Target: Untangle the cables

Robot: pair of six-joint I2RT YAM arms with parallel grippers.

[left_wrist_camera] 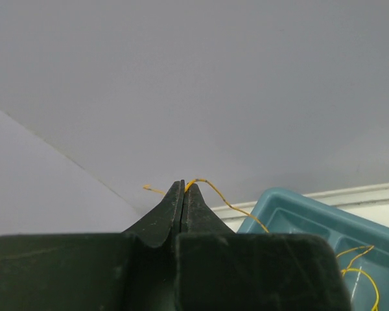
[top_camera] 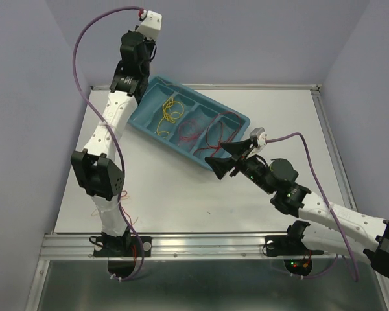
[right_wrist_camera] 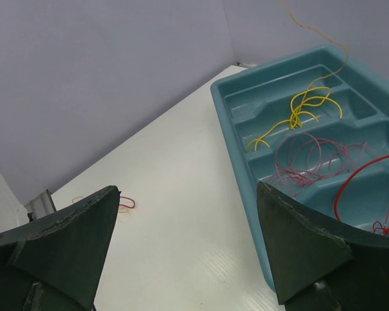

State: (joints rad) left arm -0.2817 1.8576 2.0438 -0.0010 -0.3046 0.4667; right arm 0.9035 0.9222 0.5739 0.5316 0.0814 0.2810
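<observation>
Right, left end effector [left_wrist_camera: 184, 186] is pressed together on one yellow strand [left_wrist_camera: 225, 202], held high above the teal tray [right_wrist_camera: 241, 175], and the strand trails down to the yellow bundle [right_wrist_camera: 301, 107] in a far compartment. Right end effector [right_wrist_camera: 188, 188] hangs spread and empty just beside the tray's near rim. Late going, I'd judge: pink loops [right_wrist_camera: 305, 159] and a red cable [right_wrist_camera: 356, 175] lie apart in the nearer compartments (a small red loop [right_wrist_camera: 128, 203] sits out on the worktop [right_wrist_camera: 181, 246]). Most separating looks done.
</observation>
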